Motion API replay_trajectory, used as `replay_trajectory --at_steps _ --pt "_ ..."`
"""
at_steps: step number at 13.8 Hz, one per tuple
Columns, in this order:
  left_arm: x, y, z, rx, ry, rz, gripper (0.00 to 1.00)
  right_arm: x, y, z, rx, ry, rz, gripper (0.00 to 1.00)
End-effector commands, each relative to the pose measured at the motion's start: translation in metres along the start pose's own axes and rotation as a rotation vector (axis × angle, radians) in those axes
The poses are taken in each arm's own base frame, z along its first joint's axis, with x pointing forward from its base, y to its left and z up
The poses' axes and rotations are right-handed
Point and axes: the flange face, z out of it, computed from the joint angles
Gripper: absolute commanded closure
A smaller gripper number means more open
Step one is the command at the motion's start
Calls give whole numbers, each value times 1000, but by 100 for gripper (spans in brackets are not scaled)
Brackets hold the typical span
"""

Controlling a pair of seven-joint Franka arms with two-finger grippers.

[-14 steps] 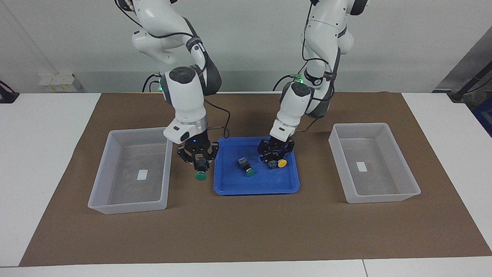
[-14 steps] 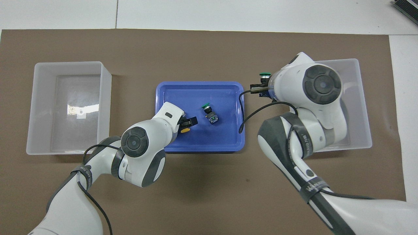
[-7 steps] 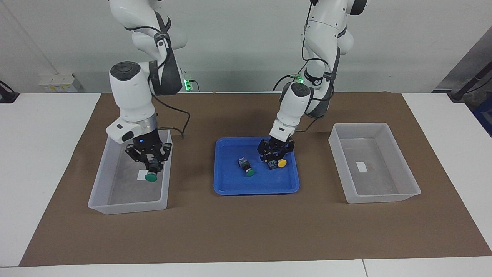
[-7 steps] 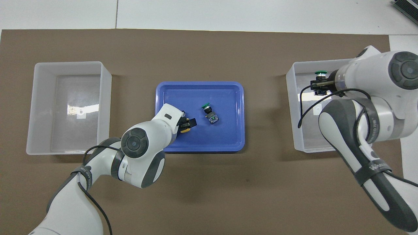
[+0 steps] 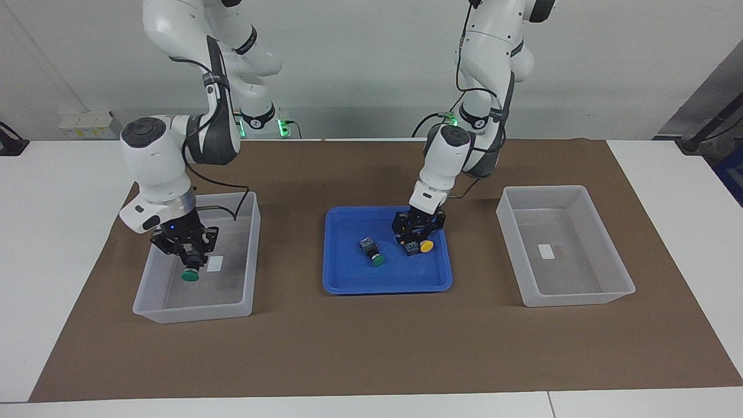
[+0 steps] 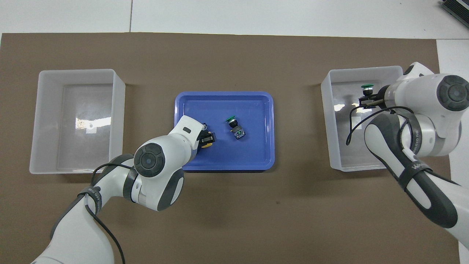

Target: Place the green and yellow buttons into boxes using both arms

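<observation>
My right gripper [image 5: 188, 262] [image 6: 367, 96] is shut on the dark body of a green button [image 5: 190, 275] [image 6: 367, 87], cap pointing away from the robots. It holds it low inside the translucent box [image 5: 174, 313] [image 6: 328, 121] at the right arm's end, beside the white label. My left gripper [image 5: 415, 238] [image 6: 207, 138] is down in the blue tray [image 5: 348, 278] [image 6: 256, 154], around the body of a yellow button [image 5: 426, 246] [image 6: 207, 144]. A second green button [image 5: 374, 255] [image 6: 234, 126] lies on its side mid-tray.
The other translucent box [image 5: 580, 299] [image 6: 36, 121], at the left arm's end of the table, holds only its white label. Both boxes and the tray stand in a row on a brown mat. White tabletop borders the mat.
The right arm swung from beside the tray out over its box and lowered the green button into it. The left gripper stayed at the yellow button and looks narrower around it.
</observation>
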Motion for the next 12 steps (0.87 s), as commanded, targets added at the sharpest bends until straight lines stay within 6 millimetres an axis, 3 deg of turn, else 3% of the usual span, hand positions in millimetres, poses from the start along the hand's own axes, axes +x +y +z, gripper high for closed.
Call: replay_trajectory --at_steps 1,6,7,8,10,11,12 --pt "-5 -15 15 23 -24 -18 55 -1 15 19 0 16 -12 100" --pt "-3 -12 13 21 -24 -19 87 3 19 35 -1 3 -21 100" --pt "-2 -11 12 19 -22 -18 92 5 18 33 -1 2 -22 81" --pt "0 -9 10 14 -18 -19 97 6 17 32 -1 3 -23 41" --pt "3 -6 4 14 -20 -18 100 10 11 27 0 13 -24 37" --pt "5 -4 1 18 -28 -19 100 12 9 21 0 23 -25 29" --pt "8 -1 -4 23 -37 -17 100 15 8 9 -2 40 -23 13"
